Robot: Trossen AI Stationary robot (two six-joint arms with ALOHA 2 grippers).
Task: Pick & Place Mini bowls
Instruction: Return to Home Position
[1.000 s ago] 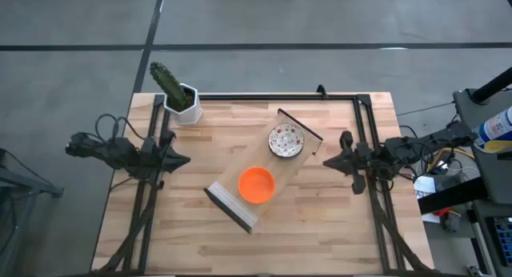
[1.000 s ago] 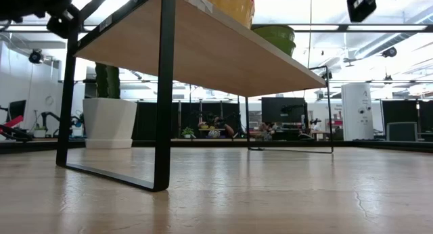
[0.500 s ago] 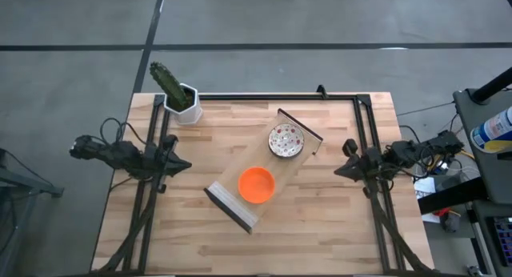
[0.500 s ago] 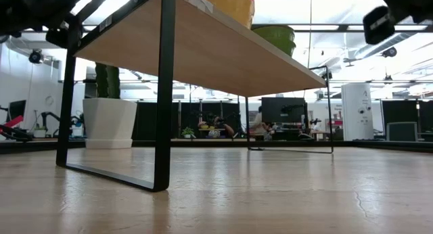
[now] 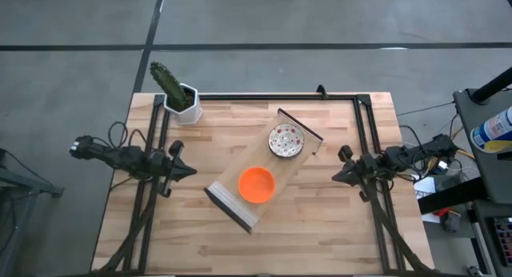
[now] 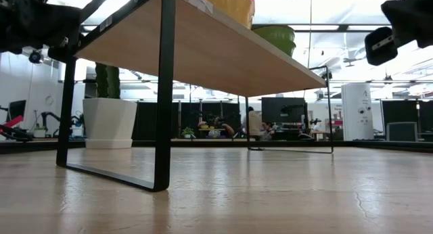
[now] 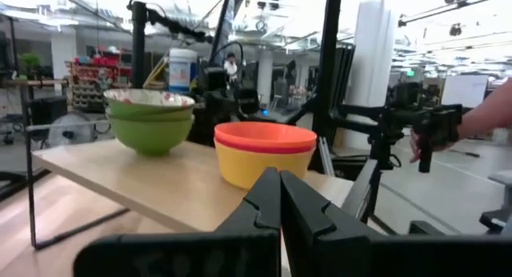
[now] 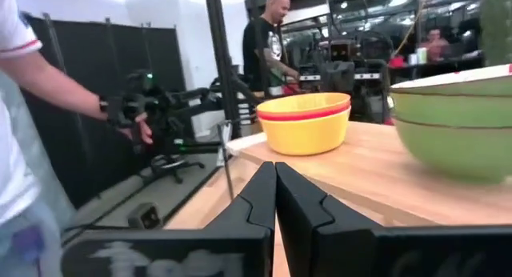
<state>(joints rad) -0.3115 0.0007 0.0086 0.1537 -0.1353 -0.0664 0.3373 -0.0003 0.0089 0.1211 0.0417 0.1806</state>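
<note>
Two stacks of mini bowls stand on a small raised wooden stand [image 5: 232, 198] in the middle of the table. One stack [image 5: 257, 184] has an orange bowl on top, with red and yellow below [image 7: 266, 151]. The other stack [image 5: 286, 141] is white with red speckles inside and green outside [image 7: 150, 121]. My left gripper [image 5: 190, 171] is shut, left of the stand and pointing at it [image 7: 280, 174]. My right gripper [image 5: 336, 178] is shut, right of the stand and facing it [image 8: 276, 166]. Neither touches a bowl.
A white six-sided pot with a green cactus [image 5: 182, 99] stands at the far left corner. A black frame rail [image 5: 272, 95] runs along the far edge. People show beyond the table: a hand on a handle [image 7: 480, 125], an arm [image 8: 56, 81], and a standing person [image 8: 272, 37].
Both arms have drifted toward the table's near edge. The right gripper has also drawn back a little toward the right edge. The bowls and the stand have stayed where they were.
</note>
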